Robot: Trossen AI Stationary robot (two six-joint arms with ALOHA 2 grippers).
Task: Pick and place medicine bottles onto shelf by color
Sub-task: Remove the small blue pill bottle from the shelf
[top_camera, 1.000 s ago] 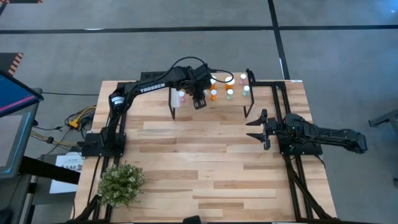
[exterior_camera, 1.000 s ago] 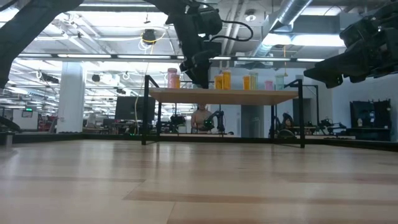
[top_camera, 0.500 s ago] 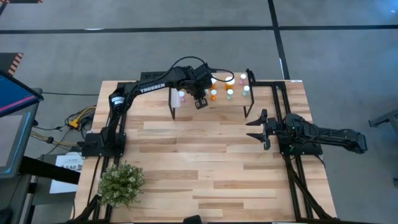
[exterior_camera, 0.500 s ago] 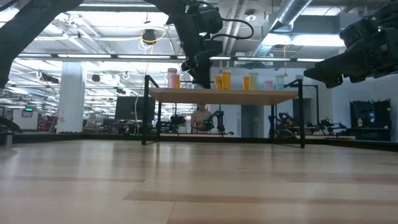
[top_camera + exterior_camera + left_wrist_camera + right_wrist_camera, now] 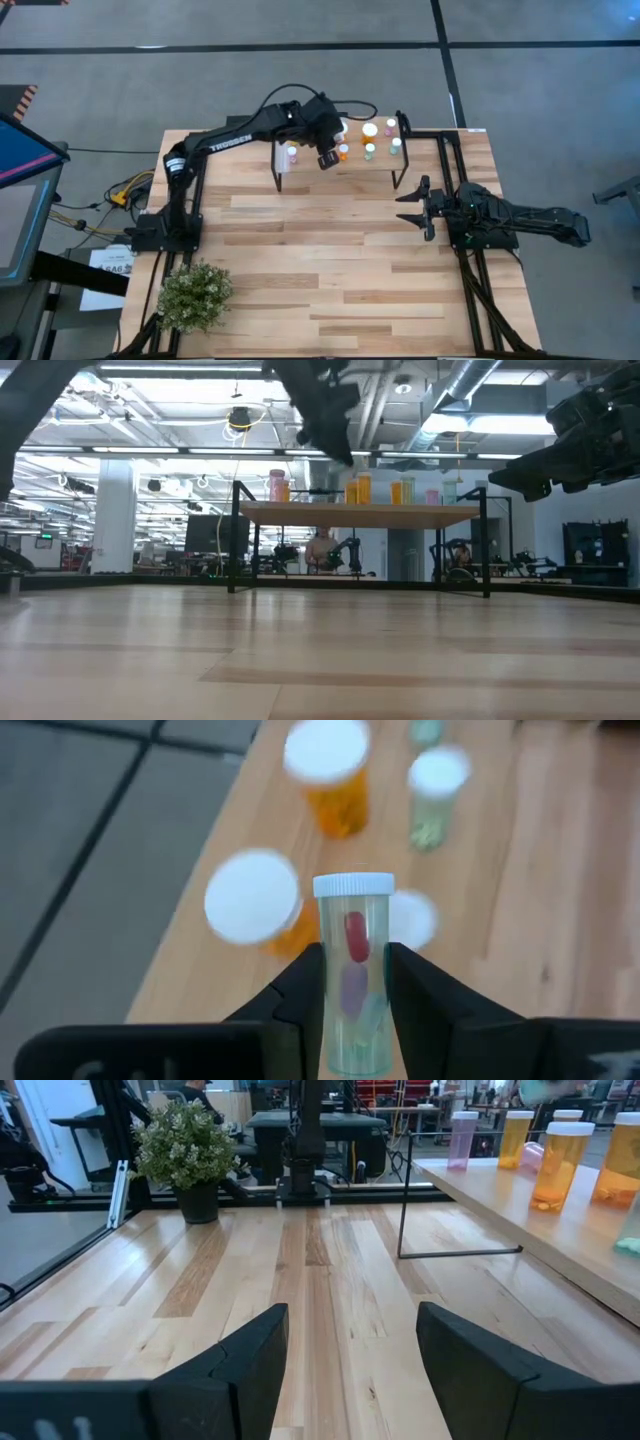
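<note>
My left fingers (image 5: 352, 982) clamp a pale green bottle (image 5: 354, 970) above the shelf (image 5: 385, 165); my right fingers (image 5: 350, 1345) stand open, empty.

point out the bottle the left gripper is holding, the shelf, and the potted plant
pale green bottle (image 5: 353, 975), left wrist view, on its clear body between the fingers
shelf (image 5: 400, 515), low view, on the plank's front edge
potted plant (image 5: 194, 295), high view, on its foliage

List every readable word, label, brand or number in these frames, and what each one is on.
"TROSSEN": white letters along the left arm, high view.
Paper sheet beside the table's left edge: dark print, too small to read.
Held bottle in the left gripper: no label showing.
Nothing else legible.
</note>
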